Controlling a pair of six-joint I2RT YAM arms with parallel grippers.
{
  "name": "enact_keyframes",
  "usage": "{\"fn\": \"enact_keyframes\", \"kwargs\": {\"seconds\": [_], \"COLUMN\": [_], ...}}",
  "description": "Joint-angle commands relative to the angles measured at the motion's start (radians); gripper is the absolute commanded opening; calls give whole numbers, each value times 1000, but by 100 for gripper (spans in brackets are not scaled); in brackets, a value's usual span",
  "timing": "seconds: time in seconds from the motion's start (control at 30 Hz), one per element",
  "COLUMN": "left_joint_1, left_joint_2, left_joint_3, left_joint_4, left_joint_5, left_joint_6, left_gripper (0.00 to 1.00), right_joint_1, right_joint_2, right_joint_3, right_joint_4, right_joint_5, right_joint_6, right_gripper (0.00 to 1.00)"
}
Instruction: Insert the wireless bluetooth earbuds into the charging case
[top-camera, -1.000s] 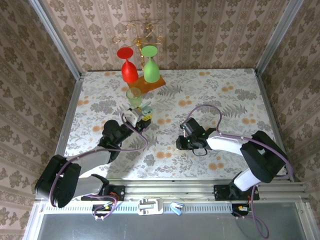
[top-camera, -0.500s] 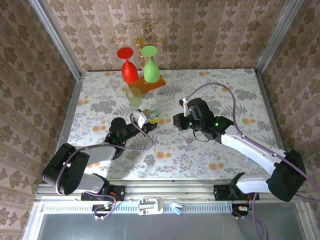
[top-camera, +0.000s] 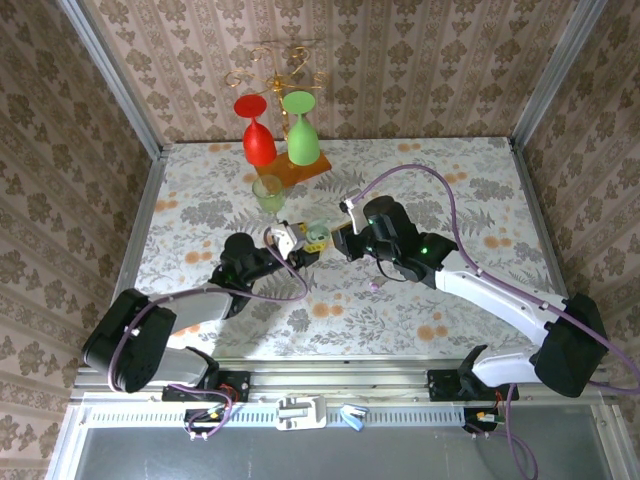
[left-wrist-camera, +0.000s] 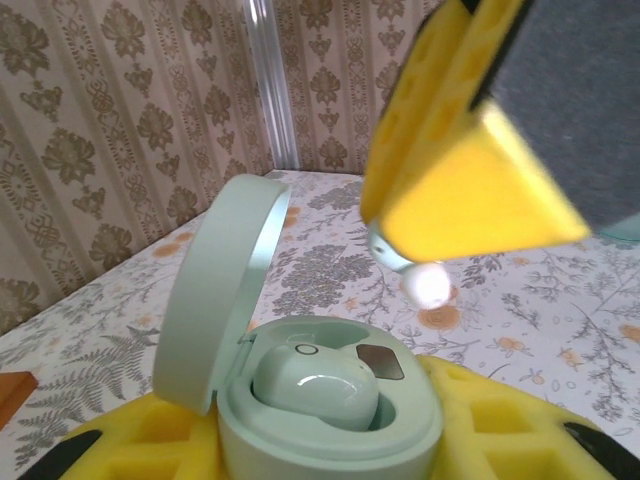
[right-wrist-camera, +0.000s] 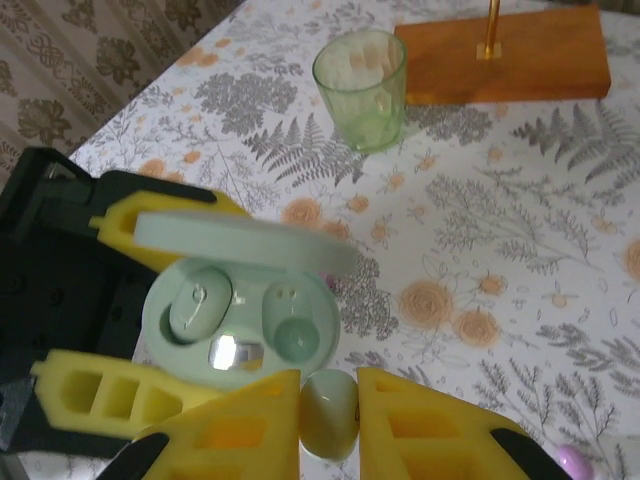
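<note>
Nearest to me, my right gripper (right-wrist-camera: 329, 392) has its yellow foam fingers (right-wrist-camera: 235, 440) drawn narrow on a tiny pale whitish plastic earbud (right-wrist-camera: 330, 420), which is pinched between the two pads at their tips. Off to the right of those fingers, the tiny lilac-purple plastic earbud (right-wrist-camera: 572, 462) lies on the floral tabletop (right-wrist-camera: 520, 250), apart from both grippers.

Just past the right fingertips sits the mint-green oval plastic charging case (right-wrist-camera: 175, 345), very near the held bud; I cannot tell whether they touch. Its lid (right-wrist-camera: 240, 242) is hinged open on the far side. Inside, a seated mint bud (right-wrist-camera: 195, 305) fills the socket farther from the held bud, while the empty socket (right-wrist-camera: 296, 338) lies almost straight ahead of it.

My left gripper (top-camera: 303, 244) is clamped on the case, one yellow foam finger pressed to each side of the shell. From the left wrist I see a right finger hanging above the case's open mouth, the pale bud poking out beneath it.

Farther beyond the case, a translucent green plastic cup (right-wrist-camera: 360, 88) stands upright. Beyond that is the orange wooden base (right-wrist-camera: 520, 60) of a gold wire rack (top-camera: 283, 58), with a red stemmed glass (top-camera: 259, 140) and a green stemmed glass (top-camera: 303, 138) on it.
</note>
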Motion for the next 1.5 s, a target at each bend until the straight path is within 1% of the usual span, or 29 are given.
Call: {"fn": "enact_keyframes", "kwargs": {"seconds": [0.0,0.1,0.13,0.17,0.23,0.43,0.47,0.57,1.0,1.27,1.47], "left_joint_1": [-4,-4,-4,-4,-4,-4,-3,-4,-5,-5,-5], "left_joint_2": [-28,-28,-28,-29,-32,-51,-49,-49,-41,-38,-25], "left_joint_3": [27,29,29,28,24,20,21,21,30,33,39], "left_joint_4": [-17,-16,-14,-7,7,5,7,13,17,17,32], "left_joint_5": [54,73,72,104,107,86,56,37,33,27,34], "left_joint_6": [-9,-13,-19,-24,-33,-38,-42,-52,-63,-63,-65], "left_gripper": [15,15,15,15,15,16,16,16,16,16,16], "right_joint_1": [6,7,6,6,6,7,8,8,8,15,24], "right_joint_2": [-14,-10,-5,0,9,16,18,16,34,27,54], "right_joint_3": [-7,-21,-20,-20,-16,-24,-26,-34,-40,-34,-5], "right_joint_4": [79,120,124,128,129,124,121,121,128,72,40], "right_joint_5": [32,38,37,37,38,23,23,16,-44,-5,-19], "right_joint_6": [-44,-37,-38,-38,-44,-43,-43,-38,-41,-96,-126], "right_gripper": [17,17,17,17,17,17,17,17,17,18,19]}}
